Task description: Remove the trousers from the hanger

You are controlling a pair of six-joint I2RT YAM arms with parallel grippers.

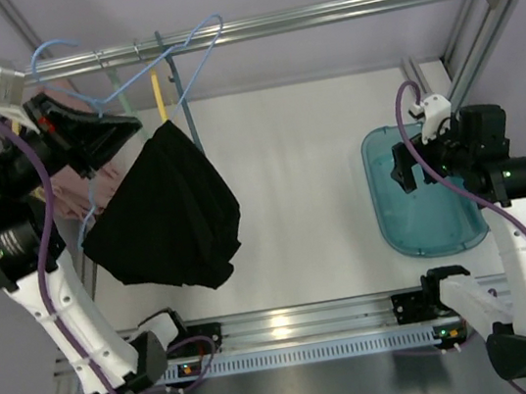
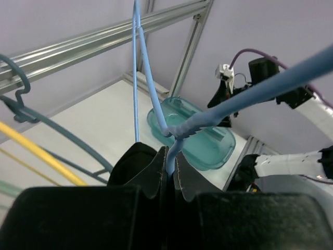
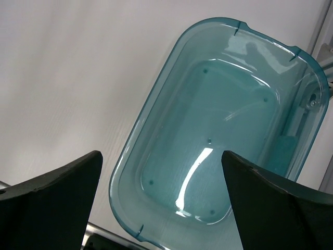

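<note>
The black trousers [image 1: 161,212] hang in a loose bunch over the left of the table, draped on the thin pale blue hanger [image 1: 220,27], whose hook sits near the left end of the rail. My left gripper [image 1: 127,126] is up by the rail, just left of the trousers' top. In the left wrist view that gripper [image 2: 171,156] is shut on the hanger's [image 2: 151,78] wire just below its twisted neck; only a bit of the trousers shows there, just behind the fingers. My right gripper [image 1: 406,171] hovers open and holds nothing, its jaws [image 3: 160,156] wide apart above the teal bin.
A teal plastic bin [image 1: 421,195] [image 3: 208,130] lies on the table at the right. On the metal rail [image 1: 334,12] also hang a darker teal hanger [image 2: 57,130], a yellow one [image 2: 47,159] and a pale green one [image 1: 125,101]. A pink garment [image 1: 69,191] hangs behind my left arm.
</note>
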